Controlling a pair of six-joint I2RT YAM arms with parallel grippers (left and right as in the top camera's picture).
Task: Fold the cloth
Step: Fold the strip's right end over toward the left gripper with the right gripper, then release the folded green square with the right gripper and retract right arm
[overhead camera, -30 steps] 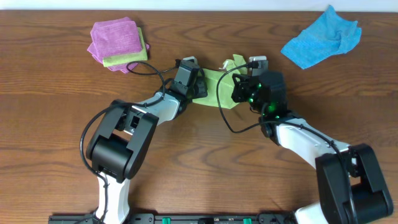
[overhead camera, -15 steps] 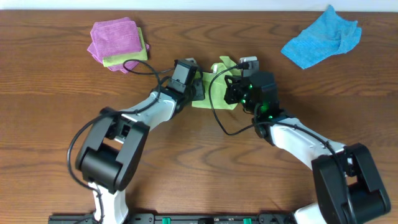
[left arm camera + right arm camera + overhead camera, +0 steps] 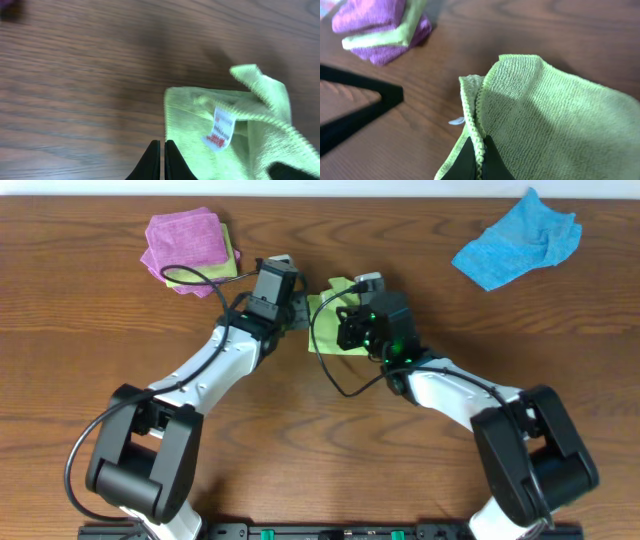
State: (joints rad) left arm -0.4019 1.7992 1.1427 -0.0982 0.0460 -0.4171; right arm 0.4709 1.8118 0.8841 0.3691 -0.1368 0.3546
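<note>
Carried leftward, the fuzzy lime-green terry cloth (image 3: 322,310) bunches smaller, mid-fold; only the right gripper (image 3: 478,146) pinches its edge.

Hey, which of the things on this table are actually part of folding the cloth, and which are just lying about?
In the job:
- lime-green cloth
- left gripper, shut and empty
- right gripper, shut on its folded edge

Lying about:
- crumpled blue cloth, far right corner
- stack of purple cloths with a green one between, far left
</note>
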